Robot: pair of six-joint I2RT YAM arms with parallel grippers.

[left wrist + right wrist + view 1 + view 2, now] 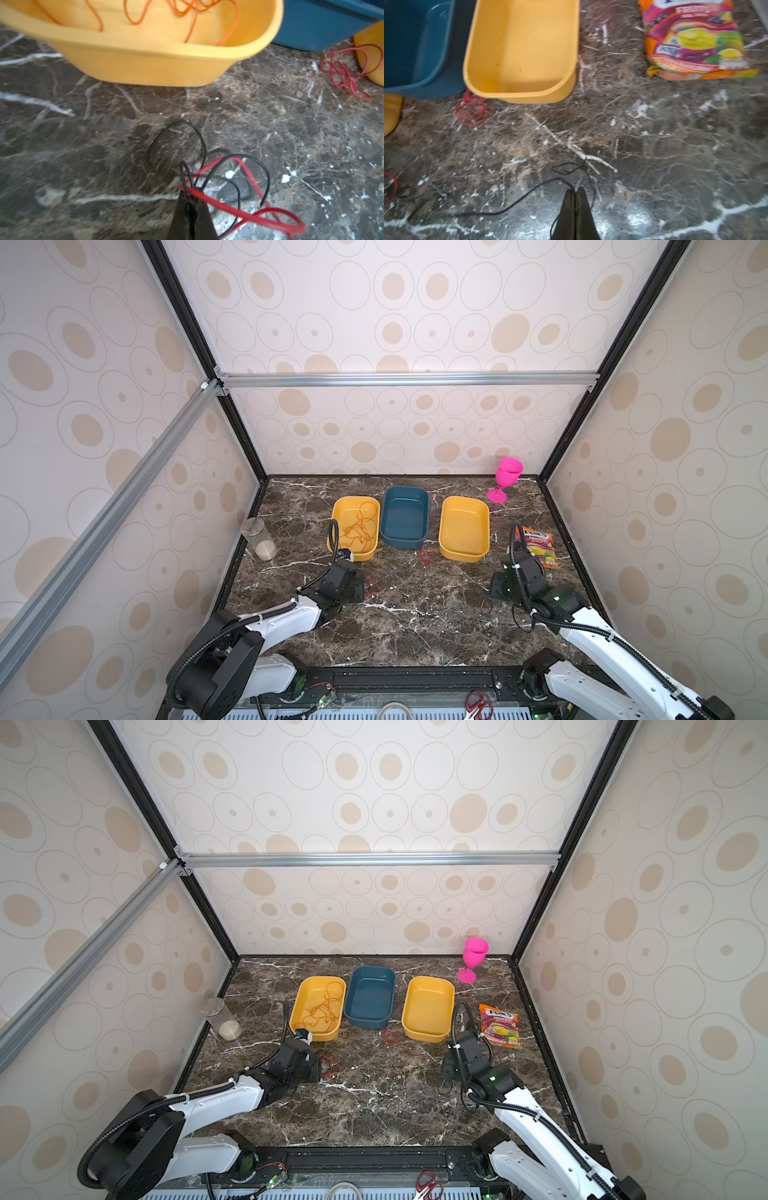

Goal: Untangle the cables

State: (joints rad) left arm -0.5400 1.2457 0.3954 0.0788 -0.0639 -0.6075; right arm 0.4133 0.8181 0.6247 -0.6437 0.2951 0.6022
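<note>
Gentleness counts: left tool (190, 194) clamps red-black cables (216, 202), right tool (575, 190) pinches black cable (542, 184); draw them apart slowly toward nine and three o'clock.

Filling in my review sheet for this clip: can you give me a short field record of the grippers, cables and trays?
left gripper: shut on red-and-black tangle
right gripper: shut on black cable
orange cable: inside left yellow tray
loose red cable: on table, by near ends of blue tray and right yellow tray
blue tray: empty
right yellow tray: empty
</note>
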